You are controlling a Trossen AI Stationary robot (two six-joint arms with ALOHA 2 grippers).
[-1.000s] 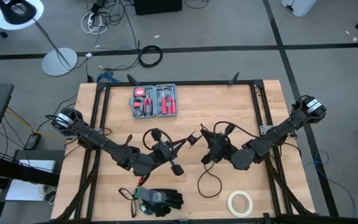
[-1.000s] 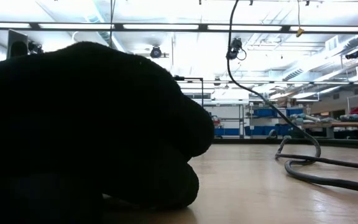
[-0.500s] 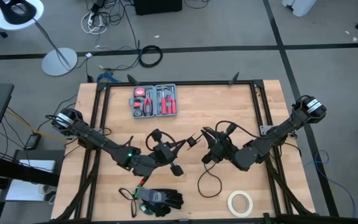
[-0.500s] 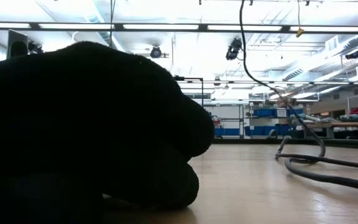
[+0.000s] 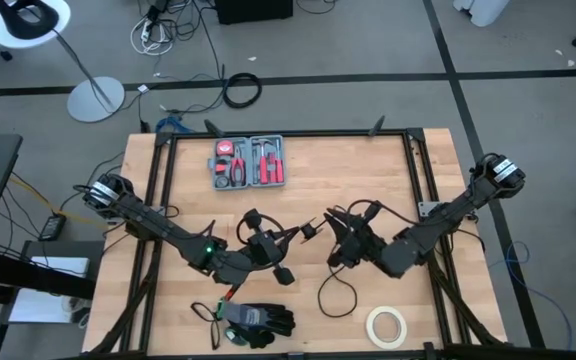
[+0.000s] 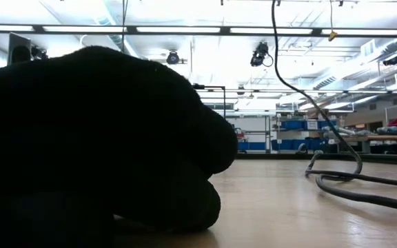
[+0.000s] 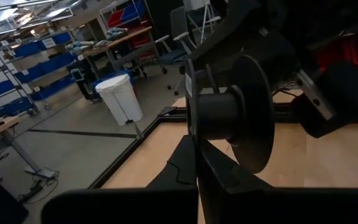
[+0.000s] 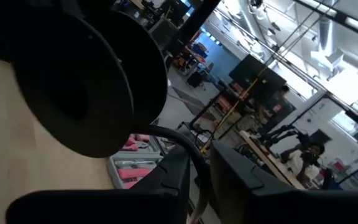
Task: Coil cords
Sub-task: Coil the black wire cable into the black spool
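Black and thin, the cord (image 5: 336, 290) lies partly on the table (image 5: 308, 165) as a loose loop near the front edge, then rises toward the two arms at mid-table. In the right wrist view the cord (image 8: 194, 158) runs between the right claw's (image 5: 334, 240) fingers (image 8: 173, 180), which stand slightly parted with a narrow gap around it; whether they press on it cannot be told. The left claw (image 5: 268, 245) is shut, and a black spool (image 7: 232, 115) sits right at its fingertips, apparently held.

The main risk is judged to be slack: if the right claw lets the cord run free, turns could slip off the spool or the hanging length could kink. The loose loop could also drag into the tape roll (image 5: 386, 324) or the gloves (image 5: 258, 322) close by, and a snag there would pull the spool askew.
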